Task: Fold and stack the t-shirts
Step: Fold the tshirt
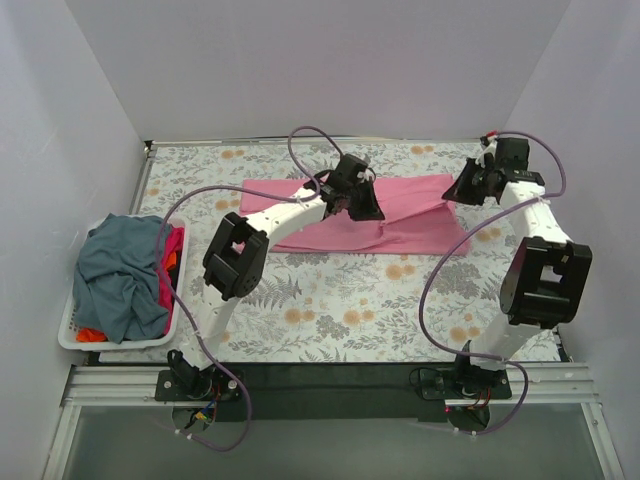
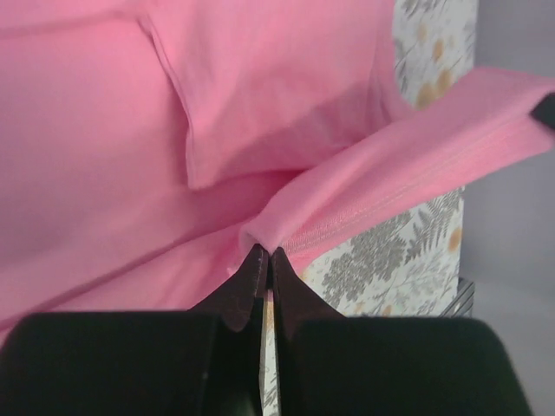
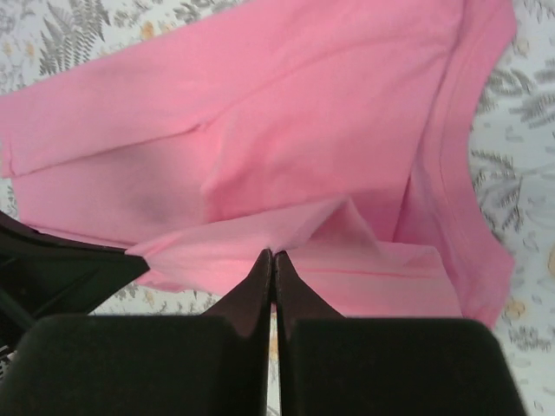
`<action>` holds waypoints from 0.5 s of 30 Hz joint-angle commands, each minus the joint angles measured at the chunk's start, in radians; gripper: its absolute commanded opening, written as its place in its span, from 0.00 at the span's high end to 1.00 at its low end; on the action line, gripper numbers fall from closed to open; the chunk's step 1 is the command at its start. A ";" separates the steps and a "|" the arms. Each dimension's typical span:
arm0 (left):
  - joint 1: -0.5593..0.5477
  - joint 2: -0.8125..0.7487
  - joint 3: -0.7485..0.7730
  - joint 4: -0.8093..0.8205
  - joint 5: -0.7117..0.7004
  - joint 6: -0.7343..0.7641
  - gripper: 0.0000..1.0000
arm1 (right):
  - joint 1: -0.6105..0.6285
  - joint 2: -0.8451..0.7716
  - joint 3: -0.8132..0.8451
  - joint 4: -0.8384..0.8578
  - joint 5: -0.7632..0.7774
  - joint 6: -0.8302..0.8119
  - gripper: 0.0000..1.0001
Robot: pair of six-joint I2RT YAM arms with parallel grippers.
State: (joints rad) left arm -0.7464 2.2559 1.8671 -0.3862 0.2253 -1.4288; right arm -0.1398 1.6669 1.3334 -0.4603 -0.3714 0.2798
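Soft pink t-shirt (image 1: 420, 225) lies creased, its stitched edge pinched by tapered left fingers (image 2: 251, 282) and right fingers (image 3: 258, 279).

Plain white walls (image 1: 330, 60) enclose a table (image 1: 300, 335) covered in fern-and-flower cloth (image 1: 420, 300); a metal rail (image 1: 330, 372) edges its near side.

We find room to pass over the bare tabletop (image 1: 330, 310) in front of the pink shirt (image 1: 420, 225), while the heaped basket (image 1: 100, 346) blocks the left edge and walls (image 1: 330, 60) close the back.
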 commanded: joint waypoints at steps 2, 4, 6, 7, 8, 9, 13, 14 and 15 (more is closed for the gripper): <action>0.042 0.031 0.069 0.000 0.034 0.037 1.00 | 0.028 0.086 0.131 0.081 -0.038 -0.027 0.99; 0.056 0.044 0.082 0.016 0.042 0.038 1.00 | 0.035 0.132 0.168 0.100 -0.034 -0.027 0.99; 0.077 0.066 0.090 0.044 0.058 0.033 1.00 | 0.036 0.165 0.185 0.115 -0.032 -0.025 0.99; 0.084 0.076 0.104 0.052 0.062 0.031 1.00 | 0.036 0.175 0.188 0.130 -0.026 -0.022 0.99; 0.093 0.085 0.113 0.064 0.068 0.033 1.00 | 0.036 0.182 0.190 0.137 -0.023 -0.022 0.99; 0.099 0.105 0.122 0.069 0.068 0.037 1.00 | 0.036 0.200 0.194 0.144 -0.020 -0.022 0.99; 0.122 0.149 0.164 0.082 0.089 0.050 1.00 | 0.036 0.238 0.204 0.173 -0.023 -0.016 0.99; 0.127 0.163 0.167 0.086 0.092 0.050 1.00 | 0.036 0.254 0.207 0.175 -0.026 -0.014 0.99; 0.133 0.168 0.168 0.090 0.092 0.051 1.00 | 0.036 0.260 0.211 0.175 -0.026 -0.016 0.99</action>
State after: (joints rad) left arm -0.6407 2.4351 1.9926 -0.3046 0.3016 -1.4029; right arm -0.0982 1.9099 1.4853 -0.3527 -0.3992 0.2737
